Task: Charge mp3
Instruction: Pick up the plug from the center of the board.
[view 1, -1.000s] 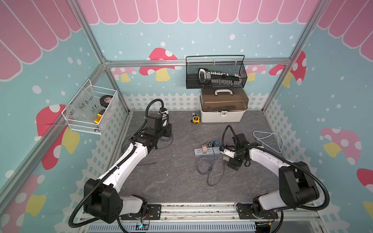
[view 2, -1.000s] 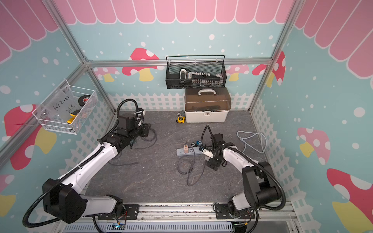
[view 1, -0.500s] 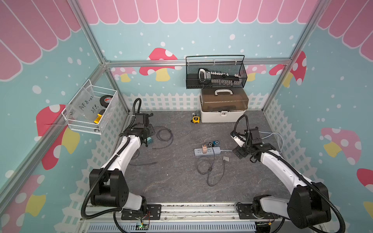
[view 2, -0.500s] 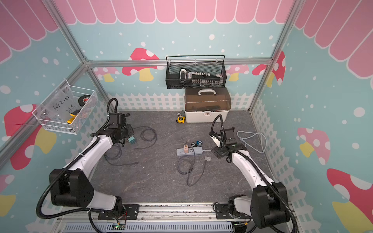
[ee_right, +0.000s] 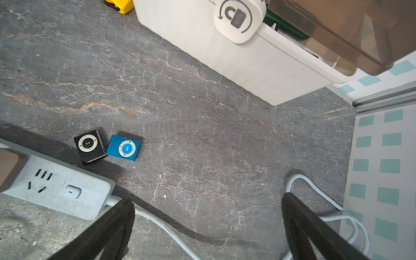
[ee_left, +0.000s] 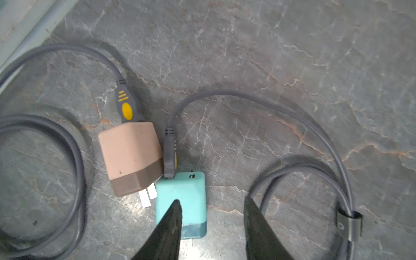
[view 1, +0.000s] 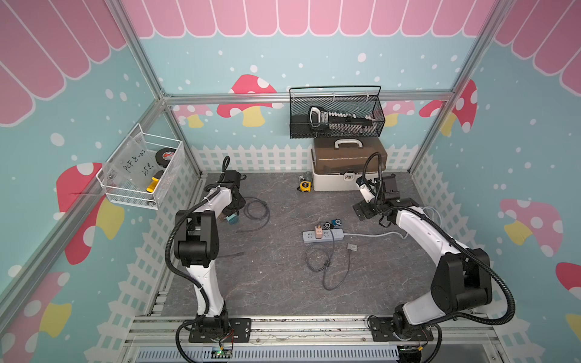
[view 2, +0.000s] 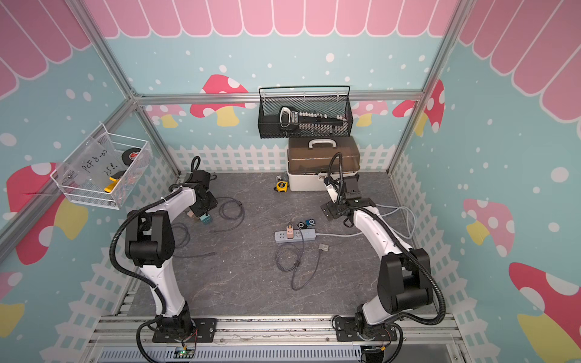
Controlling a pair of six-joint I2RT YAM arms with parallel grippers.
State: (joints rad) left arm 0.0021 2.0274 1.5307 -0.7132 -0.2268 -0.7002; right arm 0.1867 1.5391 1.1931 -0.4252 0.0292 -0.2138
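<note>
Left arm came down, right arm rose. Left tool, jaws apart, sits off-centre over the teal charger: centre it before closing. Right tool gapes empty; the blue mp3 lies near the power strip.

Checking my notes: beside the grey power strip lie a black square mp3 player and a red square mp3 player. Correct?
No, the second is blue, not red. The right wrist view shows the black square mp3 player and blue square mp3 player beside the grey power strip.
</note>
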